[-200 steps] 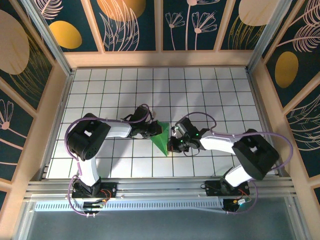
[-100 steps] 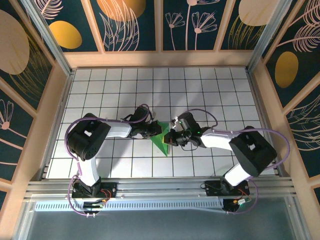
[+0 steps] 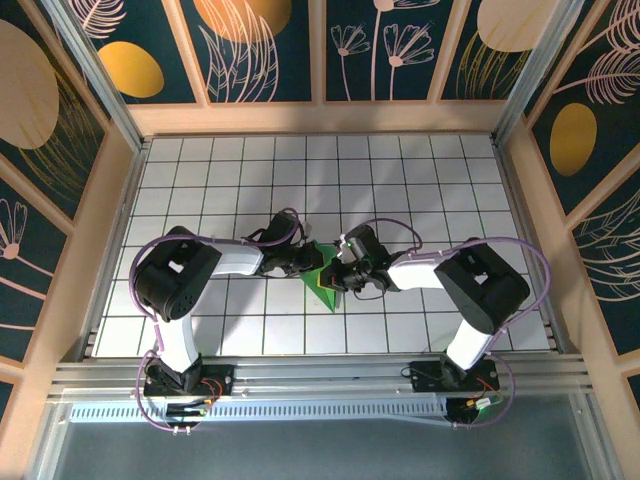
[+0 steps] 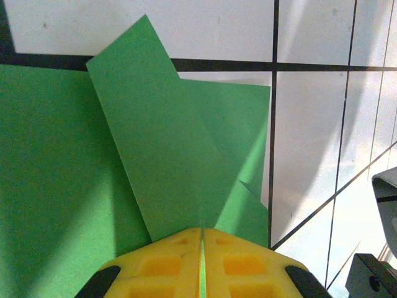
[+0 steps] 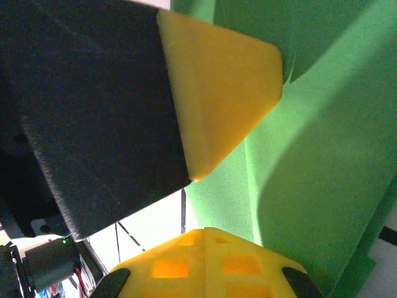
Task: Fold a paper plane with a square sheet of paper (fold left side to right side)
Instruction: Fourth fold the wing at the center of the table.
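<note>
**While Two Claws Meet at the Green Sheet, One Pins a Flap for the Crease**

Because the fold has to be worked from both sides, the white grid-tiled counter (image 3: 200, 180) carries the job near its middle, a little toward 6 o'clock, within reach of both bases. The black-and-white left arm (image 3: 180, 275) reaches in from 9 o'clock and the matching right arm (image 3: 470, 285) from 3 o'clock, their wrists nearly touching.

Between them lies the thin, bright green square sheet of paper (image 3: 322, 287), already partly folded into a wedge that points toward 6 o'clock. It is not yet a slim dart, so I judge the task to be at an early or middle fold.

At the wedge's 11 o'clock edge, the left claw (image 3: 312, 262) has its yellow pads pressed together on the paper. In the left wrist view a hairline of green shows in the seam of that claw (image 4: 202, 233), so it is pinching the sheet, probably to anchor it against sliding.

At the sheet's 3 o'clock side, the right claw (image 3: 340, 277) is squeezed together with nothing visible between its pads. It looks set to push or flatten rather than to grasp.

A narrow folded flap (image 4: 155, 155) slants from 6 toward 11 o'clock across the sheet, lying over the lower layer.
</note>
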Tool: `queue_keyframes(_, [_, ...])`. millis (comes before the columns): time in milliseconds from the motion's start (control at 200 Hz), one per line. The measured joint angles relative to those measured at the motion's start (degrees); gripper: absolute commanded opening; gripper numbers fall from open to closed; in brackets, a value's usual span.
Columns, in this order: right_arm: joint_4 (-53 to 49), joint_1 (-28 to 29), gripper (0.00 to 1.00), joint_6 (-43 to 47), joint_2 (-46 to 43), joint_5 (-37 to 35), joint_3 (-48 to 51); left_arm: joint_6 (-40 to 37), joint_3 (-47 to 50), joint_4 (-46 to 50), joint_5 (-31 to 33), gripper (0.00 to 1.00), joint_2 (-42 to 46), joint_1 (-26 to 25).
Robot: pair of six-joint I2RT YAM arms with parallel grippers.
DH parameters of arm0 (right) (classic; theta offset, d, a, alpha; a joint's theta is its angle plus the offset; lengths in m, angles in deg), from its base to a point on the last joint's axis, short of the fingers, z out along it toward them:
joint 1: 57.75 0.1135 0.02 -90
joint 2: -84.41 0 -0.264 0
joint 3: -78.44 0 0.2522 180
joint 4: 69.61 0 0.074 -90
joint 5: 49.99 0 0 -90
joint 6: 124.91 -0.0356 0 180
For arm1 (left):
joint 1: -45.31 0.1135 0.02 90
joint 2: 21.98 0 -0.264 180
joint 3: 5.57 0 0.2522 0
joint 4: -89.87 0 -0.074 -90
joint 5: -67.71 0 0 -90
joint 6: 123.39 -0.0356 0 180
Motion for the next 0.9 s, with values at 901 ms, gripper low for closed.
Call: queue_keyframes(901, [1.2,2.6,0.0,0.1,0.0,-1.9,2.9,0.8,-0.8,1.2,-0.5,0.1,-0.5,-0.1])
